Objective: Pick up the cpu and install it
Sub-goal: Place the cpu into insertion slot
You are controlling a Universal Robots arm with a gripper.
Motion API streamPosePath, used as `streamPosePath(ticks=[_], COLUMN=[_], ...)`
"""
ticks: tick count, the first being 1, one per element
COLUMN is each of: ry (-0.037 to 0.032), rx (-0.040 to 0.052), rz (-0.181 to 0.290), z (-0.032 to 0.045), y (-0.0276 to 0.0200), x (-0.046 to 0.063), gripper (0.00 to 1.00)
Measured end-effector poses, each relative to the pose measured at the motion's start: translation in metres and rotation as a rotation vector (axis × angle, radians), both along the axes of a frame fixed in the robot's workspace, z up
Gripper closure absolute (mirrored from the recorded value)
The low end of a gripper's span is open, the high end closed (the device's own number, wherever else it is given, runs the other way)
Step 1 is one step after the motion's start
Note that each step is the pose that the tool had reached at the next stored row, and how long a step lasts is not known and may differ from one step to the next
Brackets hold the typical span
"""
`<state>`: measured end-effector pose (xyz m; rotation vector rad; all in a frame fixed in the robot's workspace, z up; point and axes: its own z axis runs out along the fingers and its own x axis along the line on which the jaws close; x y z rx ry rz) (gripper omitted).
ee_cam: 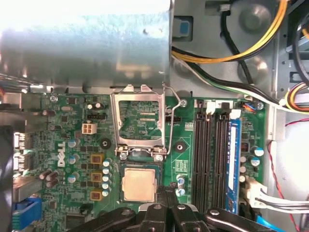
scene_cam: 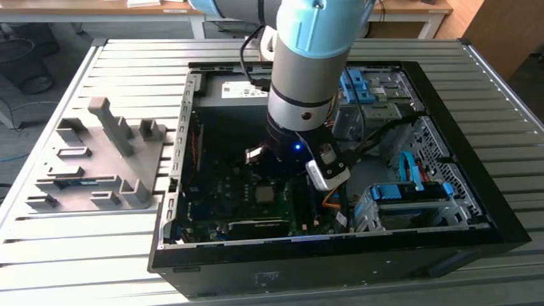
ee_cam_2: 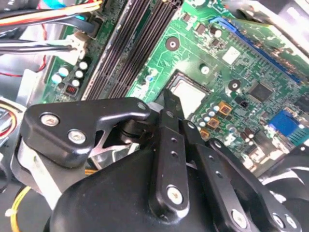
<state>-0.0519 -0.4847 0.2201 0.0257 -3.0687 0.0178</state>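
The arm (scene_cam: 304, 70) comes down almost vertically, its grey-and-black wrist (scene_cam: 293, 137) at the low end with a small blue light (scene_cam: 297, 147) glowing. In both wrist views the hand (ee_cam: 166, 194) (ee_cam_2: 175, 116) points downward, its dark fingers (ee_cam: 161, 215) closed together at the tips.

Robot arm: one (scene_cam: 310, 70), seen in the exterior view.
Tool: one (ee_cam: 166, 195), with two fingers (ee_cam: 161, 215).
Computer case: one (scene_cam: 488, 217), lying open.
Motherboard: one (ee_cam: 67, 116), green.
CPU: one (ee_cam: 139, 184), a square silver chip in the socket.
Socket cover frame: one (ee_cam: 139, 121), hinged up.
Memory slots: three counted in the first wrist view, two black (ee_cam: 202, 159) and one blue (ee_cam: 235, 164).
Gold square parts: three (ee_cam: 96, 177), in a column beside the CPU.
White connectors: several (ee_cam: 88, 128) on the board.
Gray parts rack: one (scene_cam: 102, 162).
Tabletop: one (scene_cam: 76, 261), slatted metal, carrying the case and rack.
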Motion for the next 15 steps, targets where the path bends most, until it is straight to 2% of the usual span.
streamPosePath(ticks=[3, 8, 11, 13, 15], ry=[0.0, 0.0, 0.0, 0.0, -0.0001], rx=[0.0001, -0.0001, 0.0, -0.0002, 0.0002], rz=[0.0, 0.0, 0.0, 0.0, 0.0], z=[0.0097, 0.0316, 0.0421, 0.0466, 0.0467], y=[0.0, 0.0, 0.0, 0.0, 0.0], x=[0.0, 0.001, 0.001, 0.001, 0.001], gripper=[0.9, 0.9, 0.9, 0.9, 0.9])
